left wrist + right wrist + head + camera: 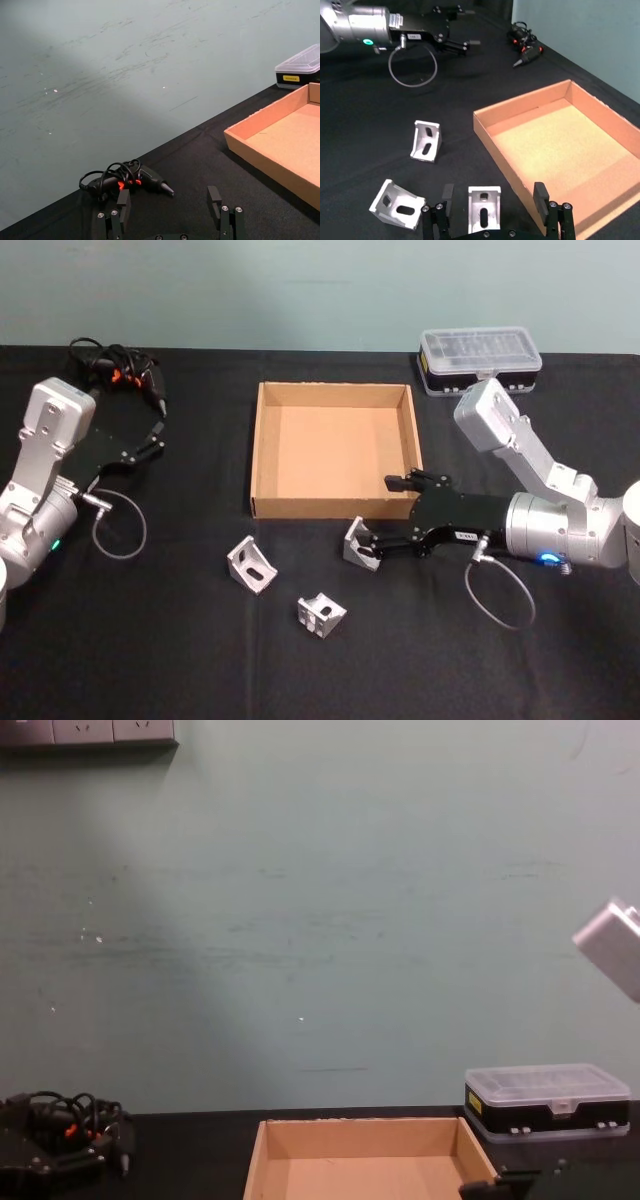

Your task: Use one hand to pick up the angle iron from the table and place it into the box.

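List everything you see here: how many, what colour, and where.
table: one, black, under everything
box: one, tan cardboard, centre of the table, nothing in it
angle irons: three, silver, on the table in front of the box, the rightmost below the right hand's fingers
case: one, black with a clear lid, behind the box's right corner
corded tool: one, black with orange marks, far left
wall: one, pale green, behind the table
sockets: white, high on the wall, cut off by the chest view's top edge
right hand: black, open, above an angle iron
left hand: black, open, near the corded tool
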Available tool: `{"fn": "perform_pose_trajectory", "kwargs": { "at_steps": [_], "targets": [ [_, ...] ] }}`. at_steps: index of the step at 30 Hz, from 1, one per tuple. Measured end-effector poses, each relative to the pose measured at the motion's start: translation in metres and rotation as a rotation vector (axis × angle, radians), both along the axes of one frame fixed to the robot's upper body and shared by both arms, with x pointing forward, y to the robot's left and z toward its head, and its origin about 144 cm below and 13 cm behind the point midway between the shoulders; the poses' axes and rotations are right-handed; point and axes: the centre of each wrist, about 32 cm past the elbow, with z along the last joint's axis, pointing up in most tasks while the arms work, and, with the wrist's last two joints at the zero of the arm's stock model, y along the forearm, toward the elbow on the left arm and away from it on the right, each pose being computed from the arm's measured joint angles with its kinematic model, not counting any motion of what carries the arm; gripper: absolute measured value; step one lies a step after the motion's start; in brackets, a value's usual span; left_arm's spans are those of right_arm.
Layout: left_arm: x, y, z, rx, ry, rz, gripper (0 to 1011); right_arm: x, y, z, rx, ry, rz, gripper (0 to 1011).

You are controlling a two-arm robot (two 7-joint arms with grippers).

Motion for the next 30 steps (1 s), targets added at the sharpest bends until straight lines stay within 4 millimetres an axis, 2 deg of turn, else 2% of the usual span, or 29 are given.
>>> {"fn": "perform_pose_trajectory", "kwargs": {
  "at_steps": [13, 30],
  "targets": [
    [0.000, 0.000, 0.000, 0.000, 0.000, 0.000, 1000, -0.002, -0.001, -0.006, -0.034, 0.024, -0.015, 1003],
    [0.000, 0.000, 0.000, 0.000, 0.000, 0.000, 1000, -0.003, 0.015, -0.009, -0.074, 0.042, 0.021, 1003]
  ]
}}
